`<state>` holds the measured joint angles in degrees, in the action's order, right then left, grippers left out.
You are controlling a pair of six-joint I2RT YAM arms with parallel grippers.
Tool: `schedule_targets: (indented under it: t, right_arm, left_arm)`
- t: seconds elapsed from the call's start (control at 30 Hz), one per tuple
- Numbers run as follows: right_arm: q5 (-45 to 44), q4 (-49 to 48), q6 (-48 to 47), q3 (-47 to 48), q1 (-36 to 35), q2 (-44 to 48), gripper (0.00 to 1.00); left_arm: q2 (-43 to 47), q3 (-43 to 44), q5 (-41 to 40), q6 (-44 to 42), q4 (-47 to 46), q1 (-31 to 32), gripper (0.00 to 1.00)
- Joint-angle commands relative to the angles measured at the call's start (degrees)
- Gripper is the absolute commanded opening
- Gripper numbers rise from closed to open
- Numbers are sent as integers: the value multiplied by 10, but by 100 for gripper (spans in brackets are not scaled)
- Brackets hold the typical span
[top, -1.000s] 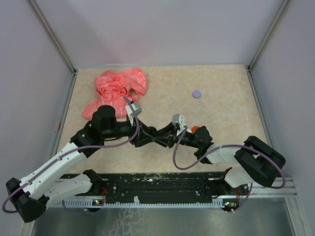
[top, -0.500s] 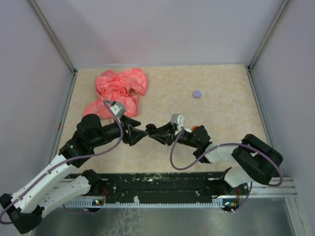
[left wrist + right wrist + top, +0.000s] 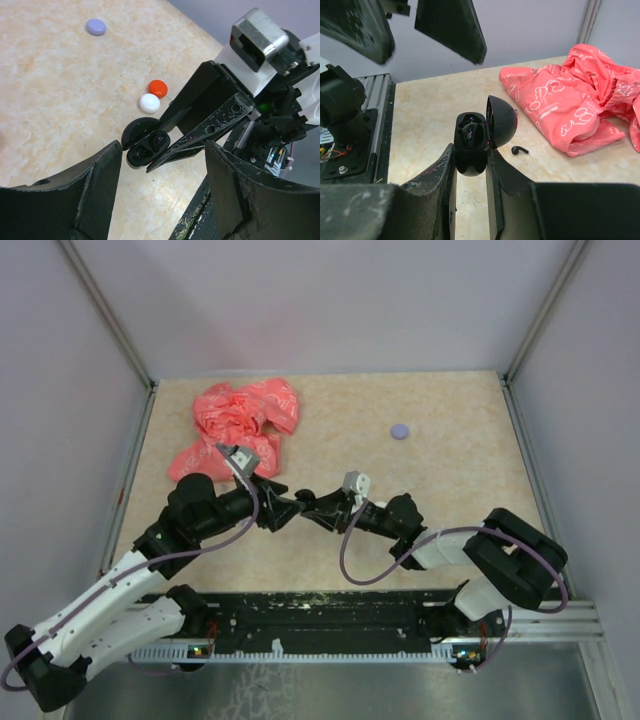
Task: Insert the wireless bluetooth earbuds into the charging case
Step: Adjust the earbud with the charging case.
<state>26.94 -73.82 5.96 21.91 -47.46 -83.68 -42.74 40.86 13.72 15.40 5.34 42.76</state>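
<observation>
My right gripper (image 3: 470, 153) is shut on the black charging case (image 3: 462, 150) and holds it above the table with its lid (image 3: 501, 121) open. A black earbud (image 3: 470, 133) sits in the case. The well beside it is too dark to read. Another black earbud (image 3: 520, 149) lies on the table beyond the case, near the pink bag. My left gripper (image 3: 164, 149) is open and empty, and its jaws face the case (image 3: 147, 146) from close by. In the top view the two grippers meet tip to tip, left (image 3: 283, 508) and right (image 3: 307, 506).
A crumpled pink plastic bag (image 3: 240, 425) lies at the back left and also shows in the right wrist view (image 3: 575, 95). A white disc (image 3: 149, 103) and a red disc (image 3: 158, 88) lie beside the right arm. A purple disc (image 3: 400, 430) lies at the back right.
My left gripper has pulled back to the left, away from the case, and now stands open in front of it. My right gripper has shifted slightly toward the back with the case.
</observation>
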Motion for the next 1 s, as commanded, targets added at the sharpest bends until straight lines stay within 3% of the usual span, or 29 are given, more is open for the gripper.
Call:
schedule_targets:
  t: [0.0, 0.3, 0.63, 0.83, 0.97]
  right_arm:
    - [-5, -48, -17, 10, 1, 6, 0]
    - [-24, -43, 2, 20, -1, 3, 0]
    - [-13, -92, 23, 21, -8, -38, 0]
    - [-9, -110, 32, 19, -11, -47, 0]
    - [-33, -109, 15, 9, -11, -42, 0]
  left_arm:
    - [-21, -11, 12, 26, -42, 0, 73]
    - [-47, -24, 31, 28, -69, 0, 67]
    - [-66, 1, 41, 15, -56, 1, 45]
    - [-56, 9, 36, 19, -43, 1, 43]
    - [-17, -11, -24, 31, -39, 1, 46]
